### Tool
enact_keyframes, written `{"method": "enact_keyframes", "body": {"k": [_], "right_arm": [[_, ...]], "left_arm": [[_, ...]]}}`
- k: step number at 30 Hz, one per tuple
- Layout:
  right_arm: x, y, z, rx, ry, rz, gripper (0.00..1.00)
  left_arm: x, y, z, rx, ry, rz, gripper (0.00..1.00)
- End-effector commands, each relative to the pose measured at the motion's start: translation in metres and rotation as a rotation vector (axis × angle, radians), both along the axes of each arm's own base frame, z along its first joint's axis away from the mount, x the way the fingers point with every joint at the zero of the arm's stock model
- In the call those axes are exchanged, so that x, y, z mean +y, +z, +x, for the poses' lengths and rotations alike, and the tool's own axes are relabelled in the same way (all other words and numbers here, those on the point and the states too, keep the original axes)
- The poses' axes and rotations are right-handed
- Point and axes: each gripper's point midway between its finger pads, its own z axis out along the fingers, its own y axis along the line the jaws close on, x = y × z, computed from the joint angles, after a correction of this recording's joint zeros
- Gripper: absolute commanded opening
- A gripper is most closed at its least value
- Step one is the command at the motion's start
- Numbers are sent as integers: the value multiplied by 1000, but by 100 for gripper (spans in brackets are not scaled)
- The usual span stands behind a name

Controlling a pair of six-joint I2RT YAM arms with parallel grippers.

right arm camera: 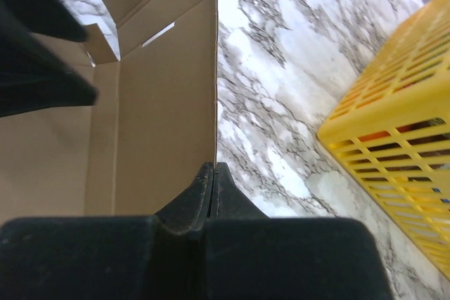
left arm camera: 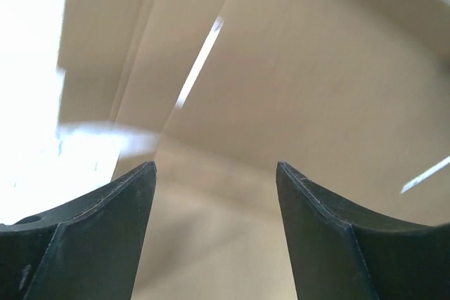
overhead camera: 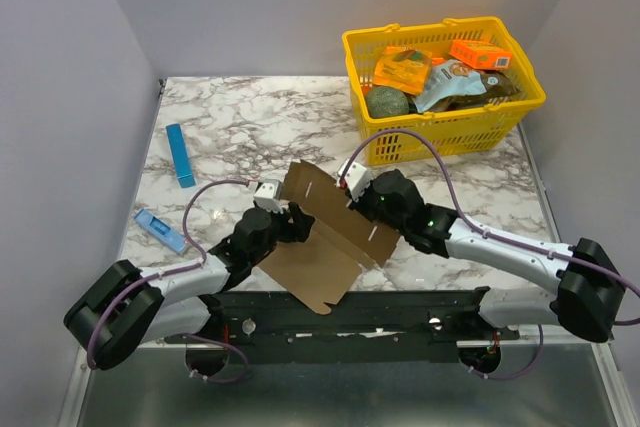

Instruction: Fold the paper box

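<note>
Near-centre on the marble table (overhead camera: 250, 117), just ahead of both arm bases, the paper box (overhead camera: 320, 257) lay as a half-raised brown sheet. One part was flat on the top, w/ a long panel stood up along a crease running diagonally, far-left to near-right in the overhead view. The R gripper (overhead camera: 358, 197) was closed tight on the thin edge of that raised panel at its far-right side. Its wrist cam showed the card's edge running straight down into the seam where the tips met, w/ the yellow basket (overhead camera: 440, 132) off to its right and apart from the card. The L gripper (overhead camera: 290, 219) sat on the opposite side of the panel w/ its jaws spread and nothing btwn them. Its wrist view was filled by cardboard directly ahead, slots and a crease showing, though whether the tips touched the card could not be told. So the box lay btwn the two grippers: R pinching one long side, L facing the broad face of the same panel from the left. Judged from that, the L arm was the free one and nearer the flat part and left-end flaps, so the next fold prob. fell to it, pressing or catching across the crease while R anchored. Thin card held at one edge could bow or slip. A blue strip (overhead camera: 181, 155) lay well apart at far left.
</note>
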Motion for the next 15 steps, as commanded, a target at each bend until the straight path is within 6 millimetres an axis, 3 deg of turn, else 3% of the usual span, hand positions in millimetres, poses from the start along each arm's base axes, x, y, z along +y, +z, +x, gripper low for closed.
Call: {"method": "enact_keyframes", "body": {"k": [1, 6, 8, 13, 15], "right_arm": [[-14, 9, 19, -84, -109, -47, 1], [-14, 19, 31, -128, -140, -74, 1], [-13, 20, 34, -138, -141, -81, 1], [-8, 21, 29, -155, -129, -83, 1], [-4, 23, 24, -167, -123, -75, 1]], "left_arm": [[2, -3, -11, 24, 19, -32, 75], [-12, -14, -26, 55, -27, -76, 71], [-15, -28, -28, 85, -31, -57, 66], [-21, -60, -34, 152, -37, -26, 44], [-24, -61, -33, 157, -34, -44, 39]]}}
